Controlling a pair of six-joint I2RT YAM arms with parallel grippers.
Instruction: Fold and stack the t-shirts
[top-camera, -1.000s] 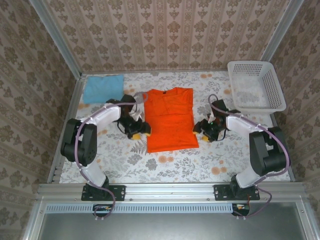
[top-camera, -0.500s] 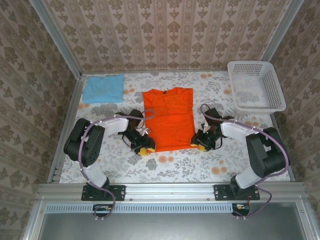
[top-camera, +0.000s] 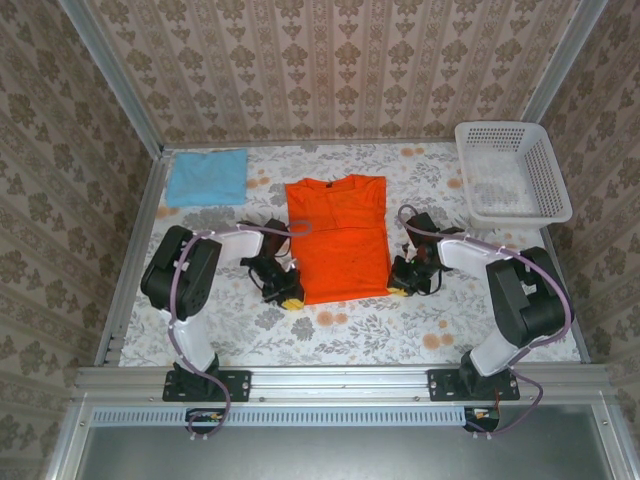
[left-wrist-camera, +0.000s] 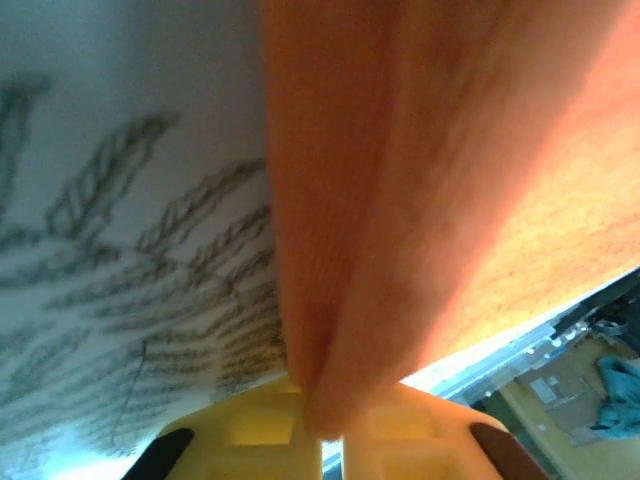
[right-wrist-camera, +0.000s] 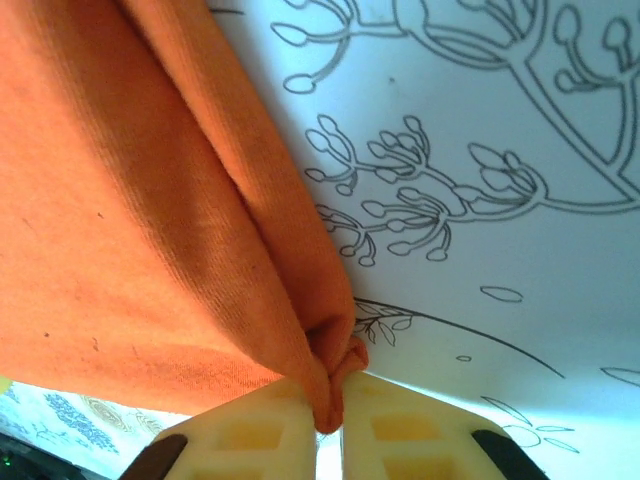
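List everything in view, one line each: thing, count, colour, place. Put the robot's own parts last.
orange cloth t-shirt: one, bright orange, flat at mid-table
sky-blue cloth t-shirt: one, light blue, folded, far left corner
white plastic lattice basket: one, white, far right corner
floral-print table: one, white with grey and orange flowers, under everything
left gripper: one, yellow pads, shut on the orange shirt's near left corner
right gripper: one, yellow pads, shut on its near right corner

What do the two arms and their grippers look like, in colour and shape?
The left arm and right arm have white links, black joints and a thin purple cable along each. The left gripper and right gripper are black with pale yellow fingers bearing square recesses.
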